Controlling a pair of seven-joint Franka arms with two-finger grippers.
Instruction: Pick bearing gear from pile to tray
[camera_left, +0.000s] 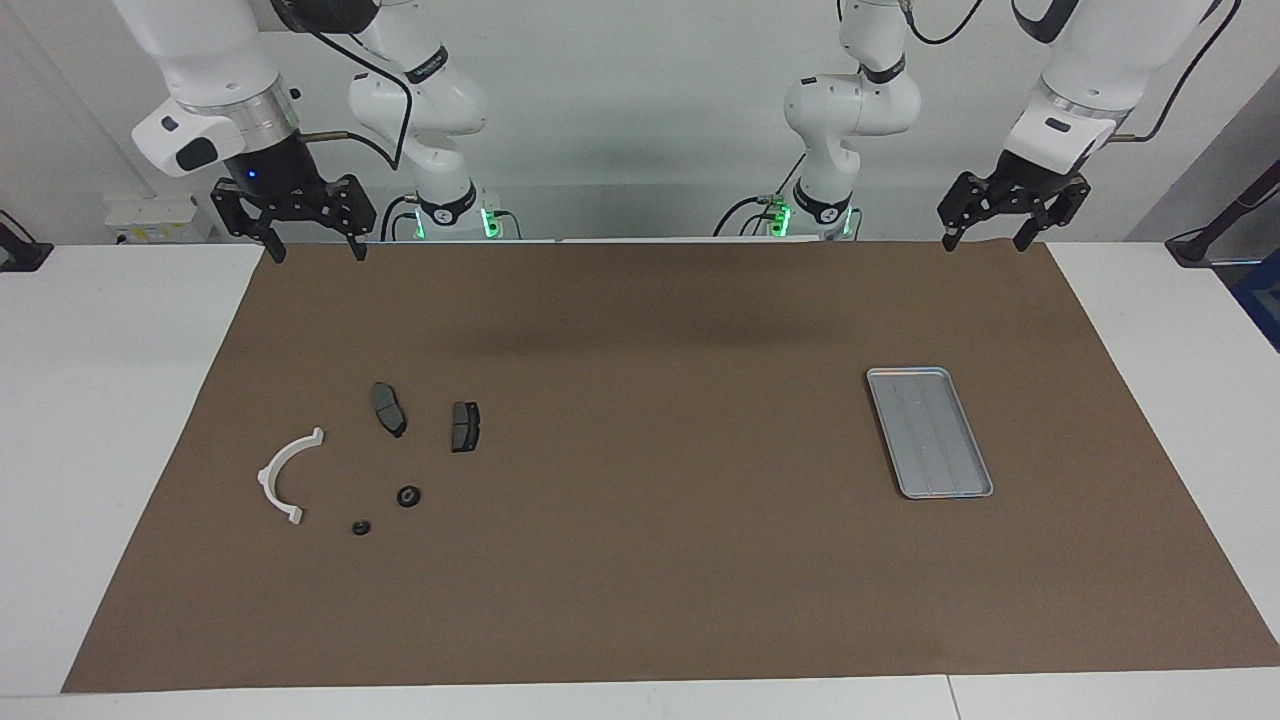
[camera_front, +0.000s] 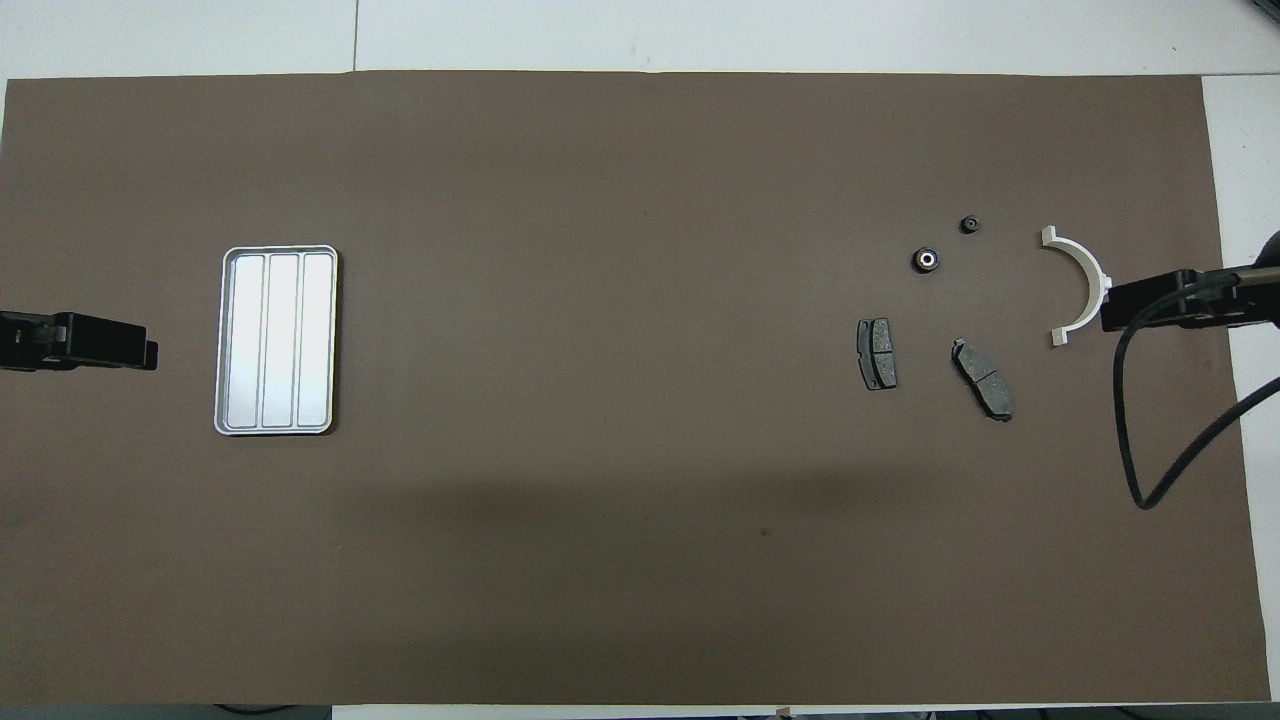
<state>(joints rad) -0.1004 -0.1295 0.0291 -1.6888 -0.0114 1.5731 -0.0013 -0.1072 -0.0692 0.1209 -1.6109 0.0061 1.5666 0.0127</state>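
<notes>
The pile lies on the brown mat toward the right arm's end. It holds a white half-ring bracket (camera_left: 283, 478) (camera_front: 1085, 275), two dark grey pad plates (camera_left: 389, 408) (camera_left: 465, 426) (camera_front: 877, 353) (camera_front: 983, 378), and two small black round pieces (camera_left: 408, 495) (camera_left: 361, 527) (camera_front: 927, 260) (camera_front: 969, 224). The one nearer to the robots shows a pale centre. The silver ribbed tray (camera_left: 905, 440) (camera_front: 278, 340) lies bare toward the left arm's end. My right gripper (camera_left: 313, 248) (camera_front: 1190, 298) is open, raised over the mat's right end. My left gripper (camera_left: 985, 240) (camera_front: 70, 340) is open, raised over the mat's left end.
A brown mat (camera_left: 640, 580) (camera_front: 640, 560) covers most of the white table (camera_left: 90, 400). A black cable (camera_front: 1140, 480) hangs from the right arm. The two arm bases (camera_left: 450, 210) (camera_left: 820, 210) stand at the table's robot edge.
</notes>
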